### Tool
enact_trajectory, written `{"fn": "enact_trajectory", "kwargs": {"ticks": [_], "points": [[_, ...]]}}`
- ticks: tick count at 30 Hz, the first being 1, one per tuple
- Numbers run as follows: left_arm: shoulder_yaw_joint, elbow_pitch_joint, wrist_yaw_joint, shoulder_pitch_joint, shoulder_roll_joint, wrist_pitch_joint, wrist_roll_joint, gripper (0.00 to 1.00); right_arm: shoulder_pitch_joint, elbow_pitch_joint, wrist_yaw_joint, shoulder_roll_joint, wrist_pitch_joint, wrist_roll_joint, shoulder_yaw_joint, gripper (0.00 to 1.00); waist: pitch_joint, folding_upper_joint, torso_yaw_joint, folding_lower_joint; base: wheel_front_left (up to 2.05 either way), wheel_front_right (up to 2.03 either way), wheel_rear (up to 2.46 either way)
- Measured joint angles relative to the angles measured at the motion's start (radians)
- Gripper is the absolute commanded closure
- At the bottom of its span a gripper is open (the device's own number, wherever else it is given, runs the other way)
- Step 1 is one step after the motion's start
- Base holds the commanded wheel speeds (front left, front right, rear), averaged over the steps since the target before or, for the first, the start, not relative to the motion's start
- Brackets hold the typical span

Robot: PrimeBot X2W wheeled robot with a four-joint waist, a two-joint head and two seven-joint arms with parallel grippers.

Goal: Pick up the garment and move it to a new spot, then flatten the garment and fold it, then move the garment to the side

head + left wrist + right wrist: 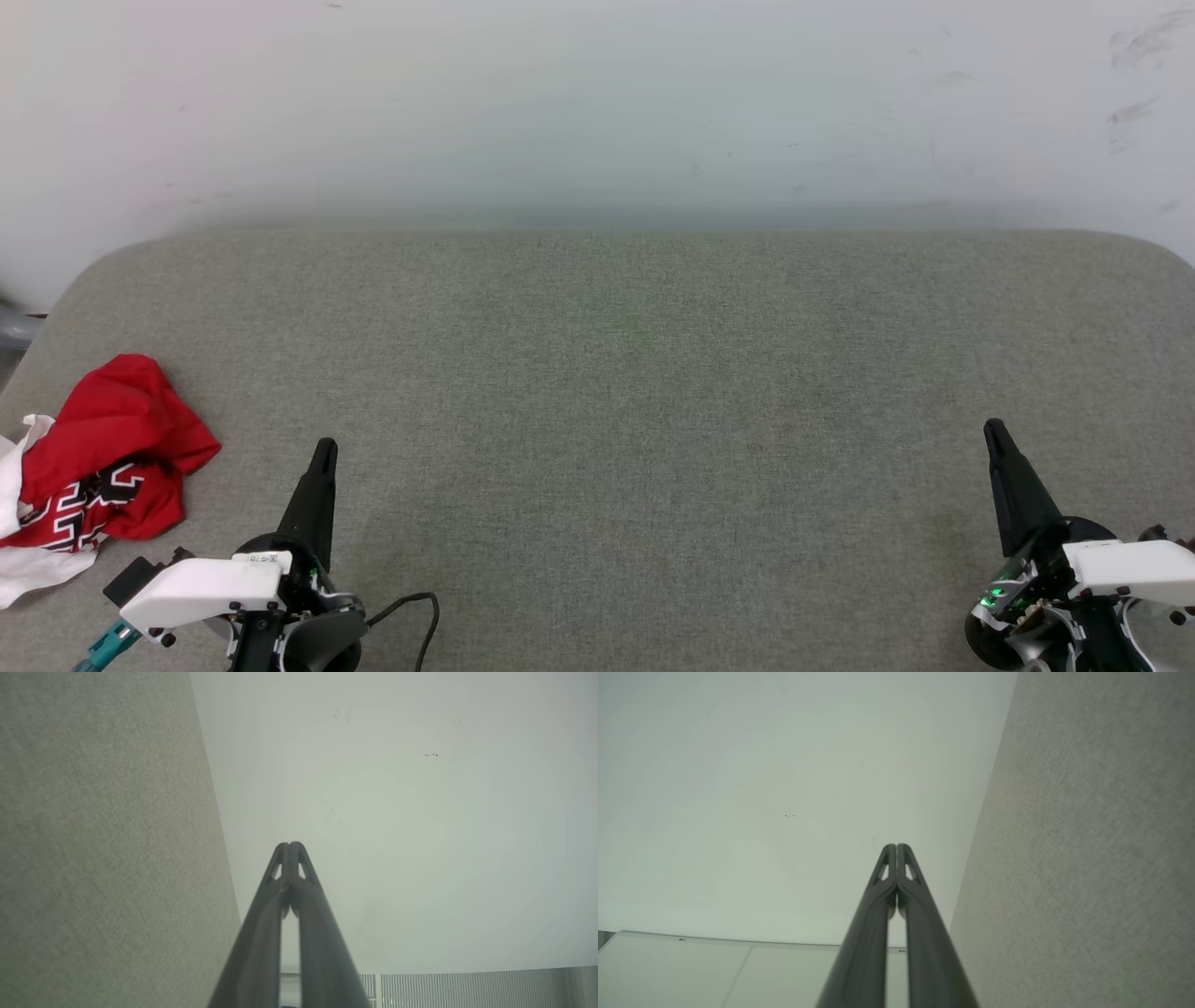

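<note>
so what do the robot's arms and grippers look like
Both the left gripper and right gripper have long, black, tapering fingers with triangular cut-outs near the tips. Each wrist carries a white housing. The left has a black cable and teal connector; the right shows green lights.

Left gripper (324, 450): long black tapered fingers (261, 933), each with a small triangular cut-out near the tip. White left wrist cover (201, 590) carries dark screws and a small printed label (268, 559) (text unreadable). Black cable (415, 611) and teal connector (105, 644) sit beside it. Right gripper (995, 431): same black fingers, white right wrist cover (1130, 567), green lights (1001, 590).
</note>
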Motion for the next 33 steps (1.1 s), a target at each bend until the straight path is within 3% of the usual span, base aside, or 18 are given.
{"fn": "enact_trajectory", "kwargs": {"ticks": [33], "points": [[-0.001, 0.000, 0.000, 0.000, 0.000, 0.000, 0.000, 1.00, 0.000, 0.000, 0.000, 0.000, 0.000, 0.000, 0.000, 1.00, 0.000, 0.0000, 0.000, 0.0000, 0.00, 0.00, 0.00]]}}
